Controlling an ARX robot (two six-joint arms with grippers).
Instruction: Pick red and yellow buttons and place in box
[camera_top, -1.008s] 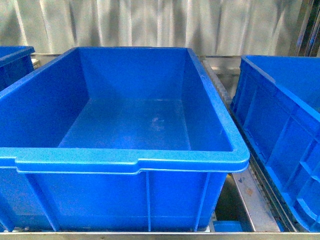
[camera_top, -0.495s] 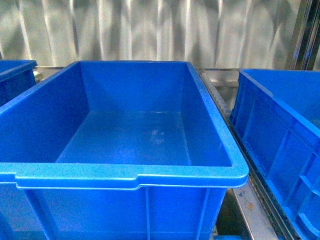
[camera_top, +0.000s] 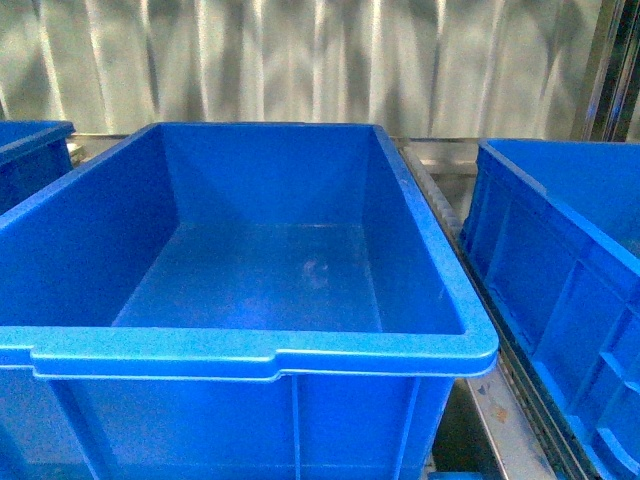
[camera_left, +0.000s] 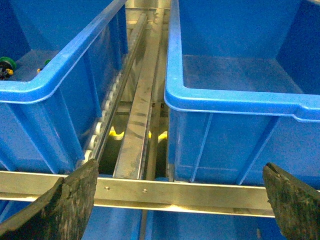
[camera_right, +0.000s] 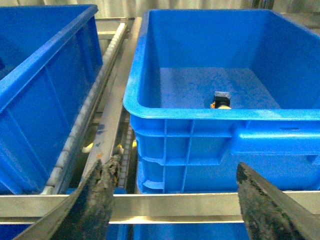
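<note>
Backdrop: silvery corrugated metal wall (camera_top: 320, 60) runs across 12 o'clock of the front view, all streaky with light.

Rack: silver metal roller rack (camera_top: 500, 400) carries the crates. A bare rail and a row of rollers show around 4 o'clock, in the lane between two crates.

Middle crate: big blue plastic crate (camera_top: 250, 345), dead centre and filling most of the front view. It's open-topped, and its smooth floor has a pale scuff.

Right crate: second blue plastic crate (camera_top: 560, 230) at 3 o'clock, just beside the big one with the roller lane between them, not touching.

Left crate: third blue plastic crate (camera_top: 35, 135), only a corner of it poking in at about 10 o'clock.

Yellow button: small push-button switch with a yellow cap on a black-grey body (camera_right: 221, 101). It's on the floor of the second crate, close to the wall nearest the right claw, and the crate rim hides its lower part.

Green bit: small green-capped switch (camera_left: 6, 65) sits in the third crate, cut off at the edge of the left wrist view, so I can't make out much more.

Left claw: left claw (camera_left: 180, 170) is spread wide and holding nothing, worn black fingers (camera_left: 65, 200) well apart. It hangs low by the rack's cross bar, facing the lane between the third crate and the big one.

Right claw: right claw (camera_right: 177, 165) is also spread wide and holding nothing. It's low by the cross bar in front of the second crate, well apart from the button.
</note>
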